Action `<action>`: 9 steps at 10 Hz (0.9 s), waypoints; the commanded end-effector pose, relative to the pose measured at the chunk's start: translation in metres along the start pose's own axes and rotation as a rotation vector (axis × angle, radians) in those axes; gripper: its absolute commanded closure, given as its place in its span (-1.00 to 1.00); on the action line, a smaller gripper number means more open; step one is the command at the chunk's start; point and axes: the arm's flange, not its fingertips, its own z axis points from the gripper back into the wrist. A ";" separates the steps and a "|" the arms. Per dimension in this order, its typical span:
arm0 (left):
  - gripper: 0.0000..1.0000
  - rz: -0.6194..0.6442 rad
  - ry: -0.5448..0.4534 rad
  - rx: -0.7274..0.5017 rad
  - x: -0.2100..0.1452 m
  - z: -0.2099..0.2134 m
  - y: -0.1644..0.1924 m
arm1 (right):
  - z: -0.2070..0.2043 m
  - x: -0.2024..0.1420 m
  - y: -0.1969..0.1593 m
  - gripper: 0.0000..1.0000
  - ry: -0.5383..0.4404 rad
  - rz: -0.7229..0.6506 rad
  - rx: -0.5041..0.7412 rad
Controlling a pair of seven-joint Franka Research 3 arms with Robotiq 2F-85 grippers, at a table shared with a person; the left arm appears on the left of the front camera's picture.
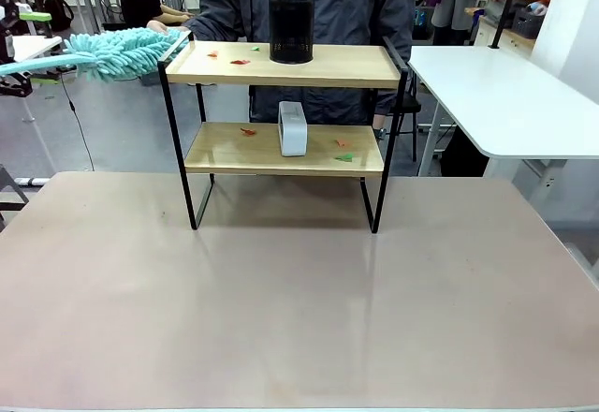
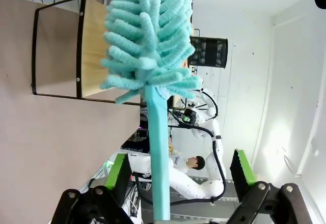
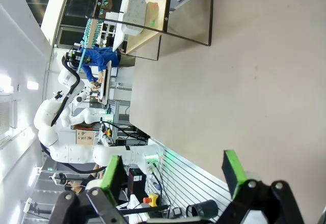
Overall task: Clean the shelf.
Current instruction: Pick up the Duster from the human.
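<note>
The shelf (image 1: 281, 73) stands at the table's far middle, with red, orange and green scraps on both wooden boards, such as a red one (image 1: 240, 61) and a green one (image 1: 345, 157). A teal fluffy duster (image 1: 122, 51) comes in from the left, its head at the top board's left corner, next to the person's hand (image 1: 161, 26). In the left wrist view the duster (image 2: 147, 35) has its handle running between my left gripper's (image 2: 181, 175) open jaws, and the pads stand clear of it. My right gripper (image 3: 173, 183) hangs open over bare table, far from the shelf (image 3: 147, 35).
A black mesh cup (image 1: 291, 28) stands on the top board and a white box (image 1: 292, 128) on the lower one. The person stands right behind the shelf. A white table (image 1: 505, 94) is at the right. The near tabletop (image 1: 299, 309) is bare.
</note>
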 end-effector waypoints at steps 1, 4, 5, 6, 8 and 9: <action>-1.00 -0.009 0.025 -0.022 -0.004 -0.001 0.006 | 0.000 0.002 0.001 -1.00 -0.015 0.027 0.021; 0.19 -0.021 -0.001 -0.021 -0.005 0.000 0.009 | 0.000 0.002 0.001 -1.00 -0.015 0.027 0.021; 0.86 -0.024 0.005 -0.019 -0.006 -0.001 0.010 | 0.000 0.002 0.001 -1.00 -0.015 0.027 0.021; 0.31 -0.028 0.003 -0.016 -0.006 -0.001 0.011 | 0.000 0.002 0.001 -1.00 -0.015 0.027 0.021; 1.00 -0.031 0.003 -0.021 -0.006 0.000 0.009 | 0.000 0.002 0.001 -1.00 -0.015 0.027 0.021; 1.00 -0.032 0.003 -0.023 -0.006 0.000 0.009 | 0.000 0.002 0.001 -1.00 -0.015 0.027 0.021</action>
